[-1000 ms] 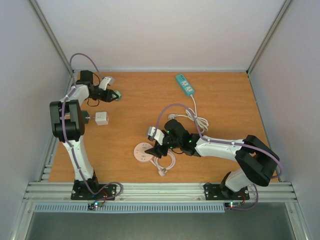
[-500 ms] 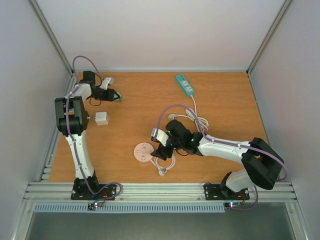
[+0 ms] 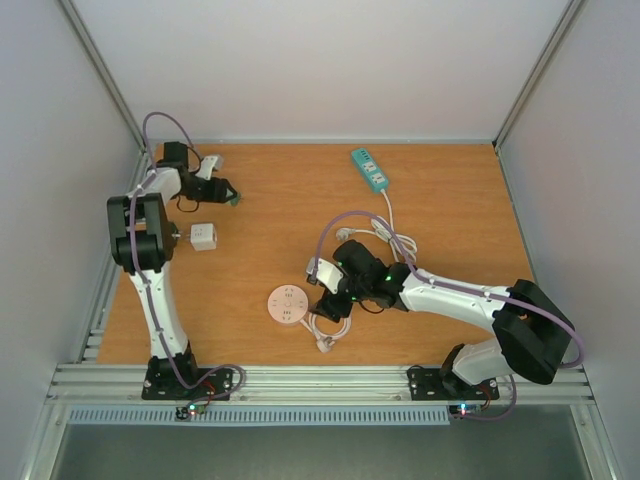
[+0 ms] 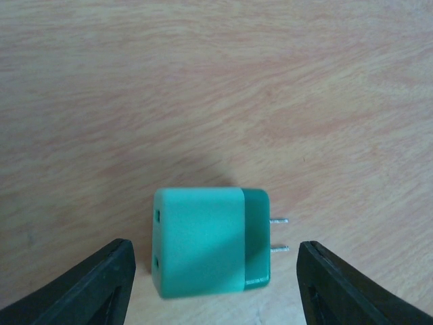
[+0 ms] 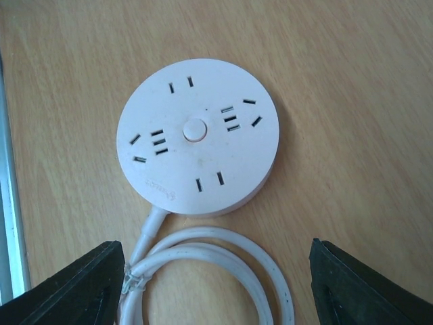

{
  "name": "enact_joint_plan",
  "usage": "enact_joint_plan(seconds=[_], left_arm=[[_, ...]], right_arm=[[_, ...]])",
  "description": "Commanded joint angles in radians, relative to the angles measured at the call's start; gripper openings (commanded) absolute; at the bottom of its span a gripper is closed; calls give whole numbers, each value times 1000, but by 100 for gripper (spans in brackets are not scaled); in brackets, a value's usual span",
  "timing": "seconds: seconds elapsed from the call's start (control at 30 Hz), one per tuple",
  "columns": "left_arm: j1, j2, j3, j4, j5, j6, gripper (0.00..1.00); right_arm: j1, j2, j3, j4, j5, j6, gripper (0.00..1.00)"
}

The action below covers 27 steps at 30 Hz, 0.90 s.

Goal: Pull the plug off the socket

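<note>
Low over the wooden table [image 4: 216,81], the left gripper [image 4: 216,267] stood open, its dark fingers [image 4: 101,284] either side of the green plug [image 4: 203,247] without touching it. The plug lay loose on the wood, prongs [image 4: 279,235] bare. It looked light, hard and smooth, best pinched across its flat sides. The right gripper [image 5: 216,271] hung open and empty above the round white socket [image 5: 196,135], whose slots held nothing.

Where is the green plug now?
The green plug lies far-left on the table in the top view, inside the open left end effector, beyond the white adapter.
</note>
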Motion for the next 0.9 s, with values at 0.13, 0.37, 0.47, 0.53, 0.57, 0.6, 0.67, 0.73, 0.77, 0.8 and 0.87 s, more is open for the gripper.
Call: enact_joint_plan(seconds=[0.13,0.37,0.47,0.53,0.57,0.6,0.67,0.73,0.77,0.8,0.87], left_arm=[[5,-231,-146,60,-35,48,72],[2,-411,-281,92,-39,80,72],[1,-474,-329,103,-14,76,72],[0,-510,-360,117,3,62,72],[0,-523,-371,124,9,56,72],[1,-533,-379,130,15,48,72],[1,-548,-392,137,25,37,72],[1,-558,-399,142,32,30,72],[0,-561,-404,146,34,26,72],[0,-563,-408,150,34,24,72],[0,-569,-413,160,33,19,72]], right_arm=[[31,-16,24,-89,12,19,76],[113,58,12,-77,88,40,75],[130,107,17,-59,129,48,74],[140,140,18,-47,148,53,74],[146,153,19,-44,159,55,74],[152,167,20,-42,170,57,73],[163,191,24,-42,190,60,73],[166,210,24,-42,210,61,73],[166,219,23,-42,225,59,72],[166,226,23,-40,242,57,72],[162,238,23,-40,275,59,70]])
